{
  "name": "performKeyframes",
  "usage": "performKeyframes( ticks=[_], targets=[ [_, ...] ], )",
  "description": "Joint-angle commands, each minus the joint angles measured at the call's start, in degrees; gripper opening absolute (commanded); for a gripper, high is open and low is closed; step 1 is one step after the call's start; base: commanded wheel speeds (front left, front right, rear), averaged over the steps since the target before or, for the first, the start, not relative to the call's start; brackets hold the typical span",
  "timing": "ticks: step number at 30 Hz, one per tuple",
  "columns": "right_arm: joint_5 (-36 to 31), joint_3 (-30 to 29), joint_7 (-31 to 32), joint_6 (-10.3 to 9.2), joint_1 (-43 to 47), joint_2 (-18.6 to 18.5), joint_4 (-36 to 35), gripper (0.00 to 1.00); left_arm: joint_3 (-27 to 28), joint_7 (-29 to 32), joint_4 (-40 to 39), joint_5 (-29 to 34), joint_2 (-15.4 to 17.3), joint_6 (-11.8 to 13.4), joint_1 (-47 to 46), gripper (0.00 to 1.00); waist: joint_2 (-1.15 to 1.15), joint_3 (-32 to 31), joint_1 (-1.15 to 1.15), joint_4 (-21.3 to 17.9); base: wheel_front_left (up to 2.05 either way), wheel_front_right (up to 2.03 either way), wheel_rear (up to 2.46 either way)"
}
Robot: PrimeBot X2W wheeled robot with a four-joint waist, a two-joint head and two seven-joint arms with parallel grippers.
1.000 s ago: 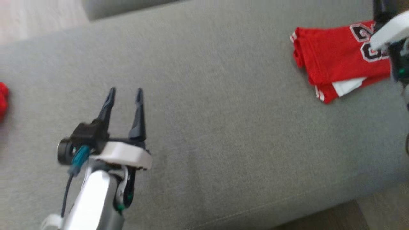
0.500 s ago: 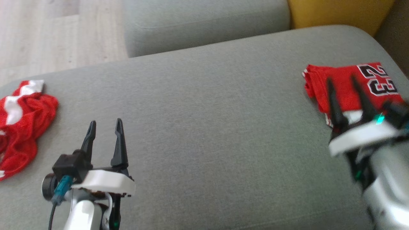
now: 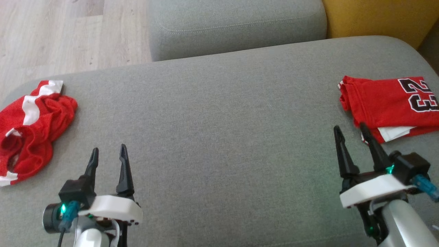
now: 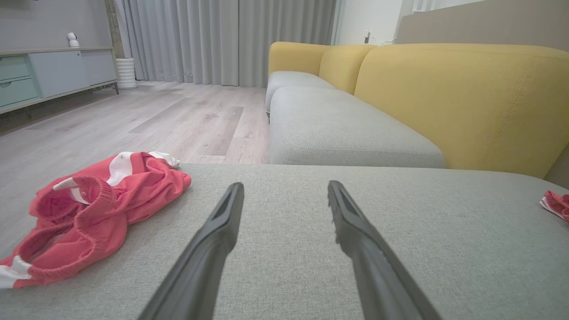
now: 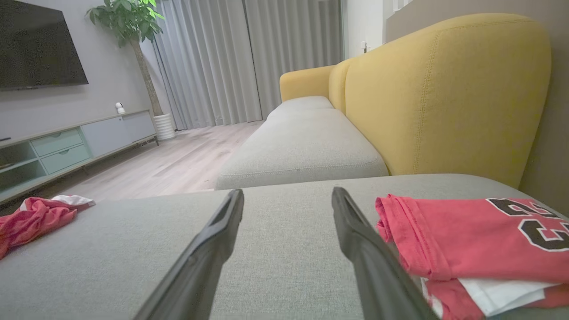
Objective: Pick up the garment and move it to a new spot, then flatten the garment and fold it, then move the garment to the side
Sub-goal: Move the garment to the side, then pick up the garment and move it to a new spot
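Progress: by my reading, one piece is looking finished, since the folded jersey (image 3: 384, 103) is lying squared up at the far right edge of the grey seat cushion (image 3: 219, 120). The crumpled garment (image 3: 34, 130) is lying unhandled at the far left edge.
Left to do: for the crumpled one, everything is waiting: lifting, moving to a new spot, flattening, folding and setting aside.
Crumpled garment, look: it is sitting in a loose red heap with white stripes showing. In the left wrist view an elastic waistband is gaping open towards the camera, so it is probably a pair of shorts. The folds are bunching over one another and no flat edge is offering itself.
Folded jersey, look: it is lying in neat red layers, with a black and white 23 facing up and a strip of white peeking out at the near edge.
Left claw (image 3: 108, 148): it is hanging wide apart and carrying nothing, over bare cushion near the crumpled garment but not touching it.
Right claw (image 3: 349, 126): it is also spreading wide and carrying nothing, just beside the jersey's near corner.
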Motion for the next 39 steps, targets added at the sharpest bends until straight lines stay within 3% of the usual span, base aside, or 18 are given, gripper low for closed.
performKeyframes(
  ticks=[1,18,39],
  targets=[
    [-0.93,0.91,-0.37,0.39,-0.44,-0.02,-1.96,1.0,2.23,-0.7,-2.15,0.78,0.06,-0.05,-1.81,1.0,0.0,0.19,0.0,-0.02,0.0,0.0,0.0],
    [-1.45,1.16,-0.37,0.39,-0.4,0.11,-1.89,1.0,2.69,-0.7,-1.44,1.52,-0.44,-0.64,-2.35,1.0,0.0,0.41,0.0,1.11,0.0,0.0,0.0],
    [-0.33,4.49,-0.31,0.39,-0.45,1.49,-2.09,1.0,4.86,-0.7,-1.1,1.72,-0.49,-0.53,-1.63,1.0,0.0,-0.1,0.0,20.63,0.0,0.0,0.0]
  ],
)
